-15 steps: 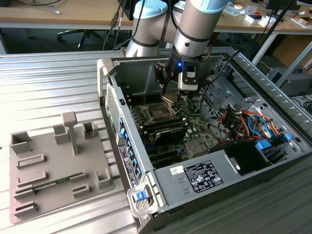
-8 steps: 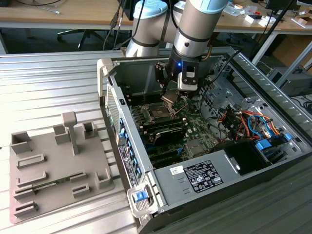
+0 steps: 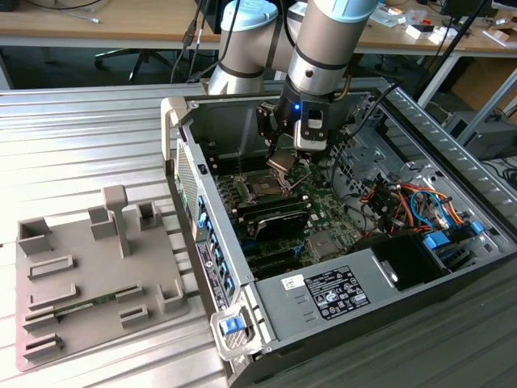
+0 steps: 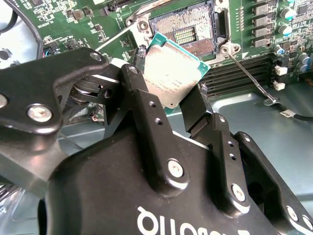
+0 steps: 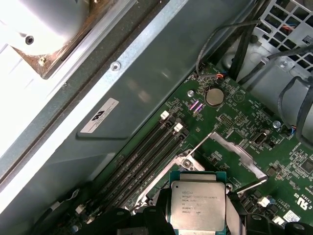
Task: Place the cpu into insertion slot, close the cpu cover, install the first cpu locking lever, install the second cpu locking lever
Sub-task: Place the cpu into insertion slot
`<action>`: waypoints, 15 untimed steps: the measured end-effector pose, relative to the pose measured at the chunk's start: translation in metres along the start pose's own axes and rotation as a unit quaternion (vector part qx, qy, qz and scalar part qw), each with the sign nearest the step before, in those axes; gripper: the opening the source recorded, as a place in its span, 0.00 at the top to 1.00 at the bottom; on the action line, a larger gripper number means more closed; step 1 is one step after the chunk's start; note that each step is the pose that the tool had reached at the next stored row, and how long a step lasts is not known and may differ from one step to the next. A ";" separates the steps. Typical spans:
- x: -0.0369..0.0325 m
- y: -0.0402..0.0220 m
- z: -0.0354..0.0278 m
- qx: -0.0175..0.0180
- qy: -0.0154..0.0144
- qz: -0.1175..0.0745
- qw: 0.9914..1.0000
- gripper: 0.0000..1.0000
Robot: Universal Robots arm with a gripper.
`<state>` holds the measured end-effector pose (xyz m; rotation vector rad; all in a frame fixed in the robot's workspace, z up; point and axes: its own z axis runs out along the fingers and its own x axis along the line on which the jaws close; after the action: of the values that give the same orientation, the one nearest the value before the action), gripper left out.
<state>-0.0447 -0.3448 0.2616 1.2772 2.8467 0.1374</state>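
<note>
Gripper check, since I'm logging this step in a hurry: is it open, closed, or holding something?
The gripper: holding the cpu, which is not yet in the insertion slot.

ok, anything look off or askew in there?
Nothing stands out. The tool grips the cpu by its edges above the open insertion slot, the cpu cover is swung up, no visible damage.

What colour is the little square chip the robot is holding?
The cpu has a dull silver face with a green rim, clearest in the second wrist view.
</note>
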 end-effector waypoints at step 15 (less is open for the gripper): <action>0.0000 0.0000 0.0002 0.000 -0.001 0.009 1.000 0.45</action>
<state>-0.0447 -0.3448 0.2613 1.3033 2.8340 0.1371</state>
